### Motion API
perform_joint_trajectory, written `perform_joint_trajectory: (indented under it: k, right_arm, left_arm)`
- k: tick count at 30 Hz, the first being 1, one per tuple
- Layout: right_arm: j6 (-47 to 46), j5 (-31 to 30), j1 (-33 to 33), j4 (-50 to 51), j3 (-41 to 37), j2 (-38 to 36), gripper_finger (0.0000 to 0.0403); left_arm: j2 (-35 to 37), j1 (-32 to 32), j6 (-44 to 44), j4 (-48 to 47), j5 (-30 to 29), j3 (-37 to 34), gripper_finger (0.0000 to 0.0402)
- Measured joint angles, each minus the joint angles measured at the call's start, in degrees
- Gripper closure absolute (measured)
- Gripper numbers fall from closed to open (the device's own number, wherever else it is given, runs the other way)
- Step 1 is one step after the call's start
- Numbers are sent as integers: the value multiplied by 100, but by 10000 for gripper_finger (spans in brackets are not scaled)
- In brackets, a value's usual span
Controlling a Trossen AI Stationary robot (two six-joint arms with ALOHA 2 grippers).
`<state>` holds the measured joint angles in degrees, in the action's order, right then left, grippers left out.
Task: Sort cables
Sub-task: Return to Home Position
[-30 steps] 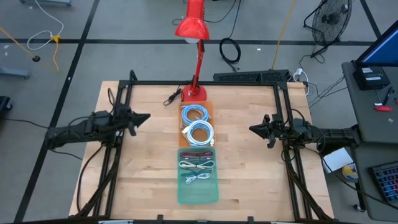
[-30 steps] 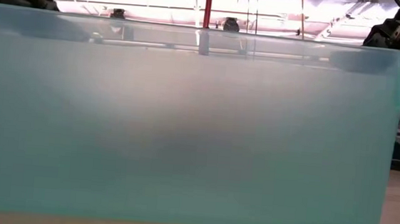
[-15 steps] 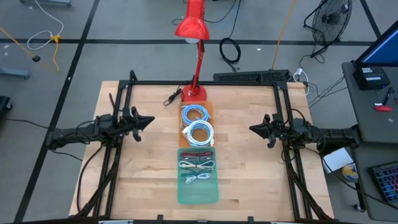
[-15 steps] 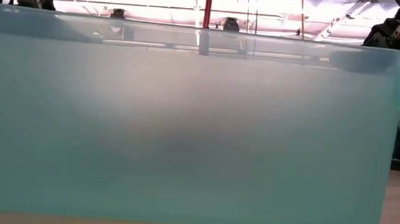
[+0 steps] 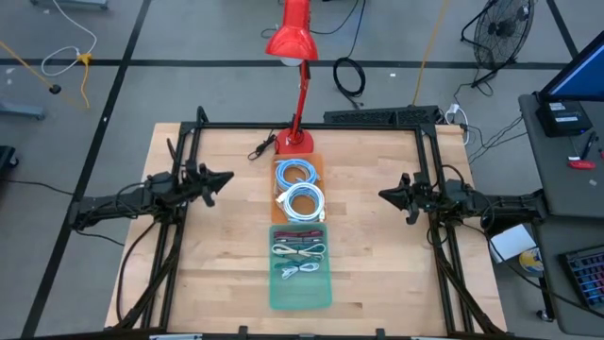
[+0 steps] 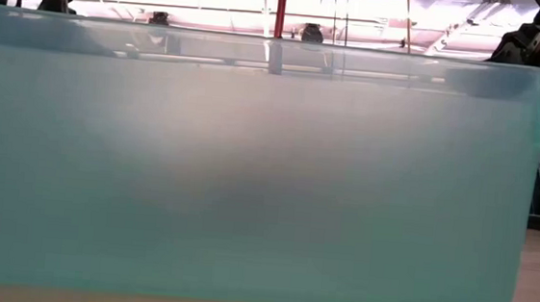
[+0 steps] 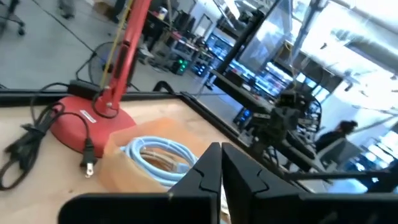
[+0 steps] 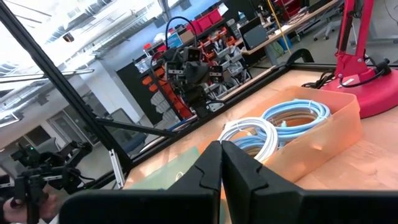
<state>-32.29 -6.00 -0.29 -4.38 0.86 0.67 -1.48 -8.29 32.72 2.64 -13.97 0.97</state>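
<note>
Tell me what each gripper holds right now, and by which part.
Nothing is held. The left gripper and right gripper hang either side of the bins, jaws shut and empty; the cables lie inside.

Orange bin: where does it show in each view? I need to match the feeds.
High view: orange bin mid-table, directly below the red lamp base in the picture.
Low view: not in it; the teal bin wall fills the picture.
Left wrist view: bin just past the fingers, beside the lamp base.
Right wrist view: bin past the fingers, lamp base behind it.
Shared landmark: the red lamp; its pole shows even in the low view.
</note>
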Motion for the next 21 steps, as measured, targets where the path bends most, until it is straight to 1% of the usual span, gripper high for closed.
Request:
perform_joint_trajectory:
  k: [5, 8, 10, 12, 14, 16, 21]
  right_arm:
    - [2, 1, 1, -7, 0, 0, 403]
    - [2, 2, 2, -7, 0, 0, 403]
    - [0, 2, 1, -8, 0, 0, 403]
    - [3, 4, 2, -7, 0, 0, 403]
    - [6, 5, 2, -7, 0, 0, 403]
    - [2, 5, 2, -9, 0, 0, 403]
    - [2, 5, 2, -9, 0, 0, 403]
  left_arm:
    - [0, 2, -520, -30, 357, -2, 399]
    - [-1, 2, -973, -157, 841, 0, 392]
    - [-64, 2, -1662, -218, 1176, 0, 387]
    - [-144, 9, -2385, -236, 1364, 0, 384]
    - [-247, 11, -2918, -239, 1360, 0, 383]
    - [-352, 11, -3187, -243, 1265, 0, 383]
    - [-555, 9, -3198, -244, 1135, -2, 382]
